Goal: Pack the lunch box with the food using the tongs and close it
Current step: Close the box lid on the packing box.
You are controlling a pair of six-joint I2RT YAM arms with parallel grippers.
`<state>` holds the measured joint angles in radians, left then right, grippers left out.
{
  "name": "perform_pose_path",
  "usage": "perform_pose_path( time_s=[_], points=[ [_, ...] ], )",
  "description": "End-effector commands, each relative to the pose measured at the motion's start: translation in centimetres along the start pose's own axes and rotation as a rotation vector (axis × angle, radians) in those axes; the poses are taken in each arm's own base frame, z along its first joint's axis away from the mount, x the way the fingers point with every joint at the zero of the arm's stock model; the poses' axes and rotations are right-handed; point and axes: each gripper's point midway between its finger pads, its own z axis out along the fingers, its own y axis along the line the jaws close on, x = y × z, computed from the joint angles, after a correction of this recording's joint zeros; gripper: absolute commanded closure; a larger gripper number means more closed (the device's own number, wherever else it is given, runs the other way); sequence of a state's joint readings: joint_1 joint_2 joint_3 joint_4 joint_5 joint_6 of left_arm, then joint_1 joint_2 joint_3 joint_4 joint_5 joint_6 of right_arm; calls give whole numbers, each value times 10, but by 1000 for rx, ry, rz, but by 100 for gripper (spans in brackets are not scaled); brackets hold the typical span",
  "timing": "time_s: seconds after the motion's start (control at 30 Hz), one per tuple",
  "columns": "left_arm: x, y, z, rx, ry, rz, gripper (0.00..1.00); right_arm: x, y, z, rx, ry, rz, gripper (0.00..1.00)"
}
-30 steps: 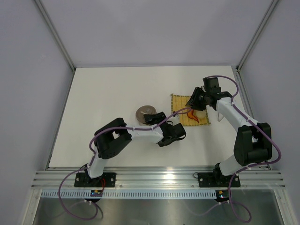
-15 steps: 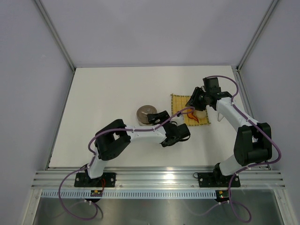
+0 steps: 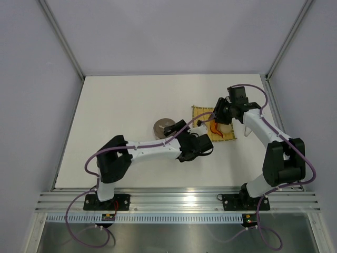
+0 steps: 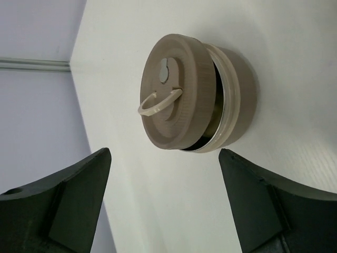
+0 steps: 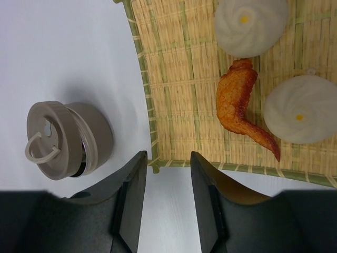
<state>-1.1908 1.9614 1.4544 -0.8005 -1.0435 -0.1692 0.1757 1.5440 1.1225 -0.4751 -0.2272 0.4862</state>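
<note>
The lunch box (image 3: 165, 127) is a small round tin (image 4: 238, 100) on the white table. Its brownish lid (image 4: 174, 100), with a loop handle, sits askew on it and leaves a dark gap. My left gripper (image 4: 164, 159) is open, a short way back from the tin, with nothing between its fingers. Two cream buns (image 5: 251, 25) (image 5: 300, 116) and an orange chicken wing (image 5: 237, 105) lie on the woven mat (image 5: 179, 79). My right gripper (image 5: 167, 158) hovers at the mat's corner, jaws a little apart with only bare table between them. The tongs are partly in view beside my right arm.
The yellow mat (image 3: 200, 113) lies right of the tin (image 5: 97, 137). The left arm stretches across the table's middle, its purple cable arching toward the mat. My right gripper (image 3: 216, 117) is above the mat. Grey walls enclose the table on three sides.
My left gripper has opened wider, and the left arm has risen a little over the table with its elbow shifted left. The right arm has barely moved.
</note>
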Motion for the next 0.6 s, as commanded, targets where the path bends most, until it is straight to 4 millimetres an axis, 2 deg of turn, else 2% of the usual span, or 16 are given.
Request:
perform_pose_path(
  time_s=[0.0, 0.07, 0.1, 0.13, 0.17, 0.2, 0.23, 0.27, 0.3, 0.37, 0.43, 0.47, 0.53, 0.57],
  points=[
    [-41, 50, -40, 137, -118, -314, 12, -15, 15, -13, -14, -41, -93, 53],
    [-42, 65, -42, 179, -120, -405, 12, -18, 22, -17, 1, -46, -158, 51],
    [-41, 66, -44, 237, -116, -438, 11, -15, 25, -16, 9, -40, -193, 49],
    [-41, 82, -49, 261, -130, -505, 11, -15, 39, -18, 21, -56, -278, 47],
    [-35, 95, -42, 263, -113, -553, 11, -9, 43, -19, 36, -44, -320, 45],
    [-33, 99, -42, 305, -107, -588, 11, -5, 49, -16, 46, -36, -365, 42],
    [-25, 111, -44, 320, -108, -641, 11, -1, 67, -19, 39, -48, -455, 41],
    [-15, 124, -32, 317, -80, -691, 11, 5, 75, -18, 34, -37, -493, 39],
    [-11, 124, -32, 366, -68, -719, 11, 10, 82, -16, 22, -26, -533, 38],
    [9, 143, -22, 353, -33, -807, 11, 17, 103, -17, 17, -40, -635, 35],
    [22, 150, -18, 348, -15, -850, 10, 23, 117, -13, 17, -41, -723, 35],
    [34, 159, -13, 327, 1, -893, 10, 35, 131, -13, -1, -39, -775, 35],
    [43, 161, -9, 339, 23, -950, 9, 40, 146, -9, -3, -54, -849, 35],
    [54, 163, -1, 327, 47, -982, 9, 43, 153, -8, -7, -64, -872, 35]
  ],
)
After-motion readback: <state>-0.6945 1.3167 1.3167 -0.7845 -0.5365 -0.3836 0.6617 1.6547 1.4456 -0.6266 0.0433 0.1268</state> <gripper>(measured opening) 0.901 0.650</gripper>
